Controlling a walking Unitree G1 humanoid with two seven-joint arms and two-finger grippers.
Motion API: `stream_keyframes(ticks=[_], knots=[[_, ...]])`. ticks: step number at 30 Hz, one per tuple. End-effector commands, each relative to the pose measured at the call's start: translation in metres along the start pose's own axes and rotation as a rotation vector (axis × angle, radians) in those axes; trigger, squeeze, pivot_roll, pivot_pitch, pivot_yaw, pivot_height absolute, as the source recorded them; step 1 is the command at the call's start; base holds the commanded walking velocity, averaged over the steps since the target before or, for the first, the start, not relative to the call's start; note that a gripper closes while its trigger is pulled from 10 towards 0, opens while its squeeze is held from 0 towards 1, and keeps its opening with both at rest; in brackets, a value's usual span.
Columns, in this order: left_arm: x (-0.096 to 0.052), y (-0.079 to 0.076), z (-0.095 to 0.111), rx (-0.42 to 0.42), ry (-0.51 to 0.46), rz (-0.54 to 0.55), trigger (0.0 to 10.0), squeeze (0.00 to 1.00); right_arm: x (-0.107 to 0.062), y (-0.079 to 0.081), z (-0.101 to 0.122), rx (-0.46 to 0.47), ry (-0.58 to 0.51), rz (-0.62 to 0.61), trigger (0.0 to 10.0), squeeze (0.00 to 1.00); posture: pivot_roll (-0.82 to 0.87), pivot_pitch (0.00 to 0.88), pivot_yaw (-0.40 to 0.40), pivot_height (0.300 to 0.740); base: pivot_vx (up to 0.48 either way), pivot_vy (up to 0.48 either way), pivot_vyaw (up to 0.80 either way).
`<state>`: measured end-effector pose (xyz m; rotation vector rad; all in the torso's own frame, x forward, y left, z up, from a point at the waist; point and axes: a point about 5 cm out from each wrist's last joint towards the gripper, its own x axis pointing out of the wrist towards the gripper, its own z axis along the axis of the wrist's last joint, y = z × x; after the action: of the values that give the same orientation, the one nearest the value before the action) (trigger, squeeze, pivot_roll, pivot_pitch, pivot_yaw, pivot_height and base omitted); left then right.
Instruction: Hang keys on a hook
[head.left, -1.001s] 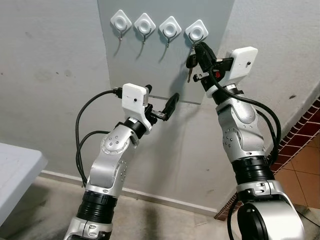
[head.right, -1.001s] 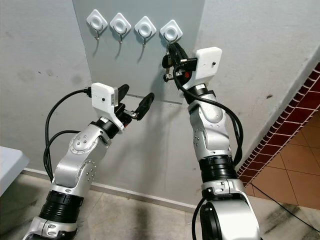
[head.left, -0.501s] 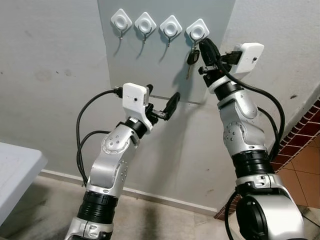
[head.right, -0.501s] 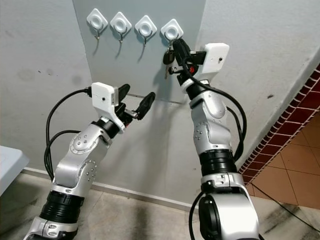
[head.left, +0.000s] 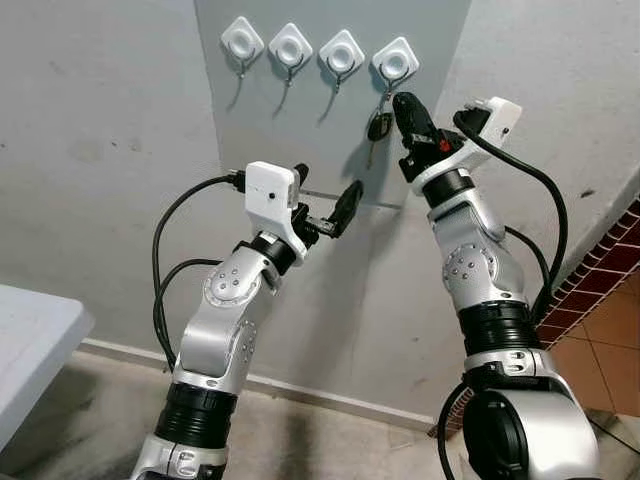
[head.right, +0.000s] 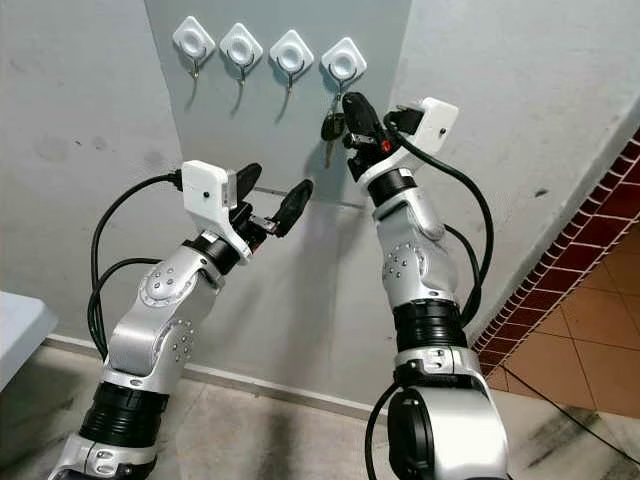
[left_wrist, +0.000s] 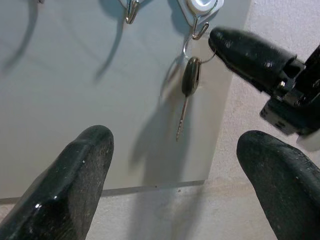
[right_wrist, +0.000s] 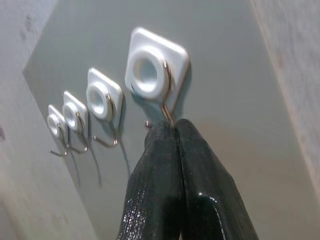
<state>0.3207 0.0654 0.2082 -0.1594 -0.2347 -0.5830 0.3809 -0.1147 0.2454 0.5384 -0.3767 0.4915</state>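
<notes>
Black-headed key (left_wrist: 190, 76) dangles from the rightmost hook (left_wrist: 200, 31). Right pincer (head.left: 404, 106), fingers pressed together, sits at its three o'clock. Left pincer (head.left: 325, 205) gapes wide at seven o'clock.

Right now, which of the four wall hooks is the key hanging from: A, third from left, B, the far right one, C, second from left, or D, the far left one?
B: the key hangs by its ring from the rightmost hook, just beside the right gripper.
</notes>
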Motion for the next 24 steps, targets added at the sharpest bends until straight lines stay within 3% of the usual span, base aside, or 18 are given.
stream_keyframes(ticks=[1,3,4,14,22,24], knots=[[0.002,-0.003,0.009,0.007,-0.028,-0.014,10.0,0.00,-0.003,-0.003,0.000,0.018,0.005,-0.010,10.0,0.00,0.04,0.006,-0.044,0.740,0.000,0.000,0.00],[0.002,-0.002,0.009,0.007,-0.027,-0.011,10.0,0.00,-0.006,-0.004,-0.003,0.033,0.008,-0.012,10.0,0.00,0.04,0.003,-0.044,0.740,0.000,0.000,0.00],[0.001,-0.002,0.009,0.007,-0.028,-0.008,10.0,0.00,-0.010,-0.004,-0.005,0.037,0.011,-0.017,10.0,0.97,0.04,0.000,-0.045,0.740,0.000,0.000,0.00],[-0.002,0.008,0.000,-0.017,0.002,0.082,10.0,0.00,-0.036,-0.019,-0.015,0.009,0.022,-0.095,10.0,1.00,0.04,0.000,-0.043,0.740,0.000,0.000,0.00],[-0.013,0.028,-0.024,-0.022,0.064,0.212,10.0,0.00,-0.069,-0.038,-0.022,-0.143,0.034,-0.227,10.0,1.00,0.04,0.000,-0.039,0.740,0.000,0.000,0.00],[-0.018,0.031,-0.034,0.052,0.099,0.219,10.0,0.00,-0.082,-0.044,-0.026,-0.187,0.066,-0.250,10.0,0.94,0.04,0.000,-0.036,0.740,0.000,0.000,0.00]])
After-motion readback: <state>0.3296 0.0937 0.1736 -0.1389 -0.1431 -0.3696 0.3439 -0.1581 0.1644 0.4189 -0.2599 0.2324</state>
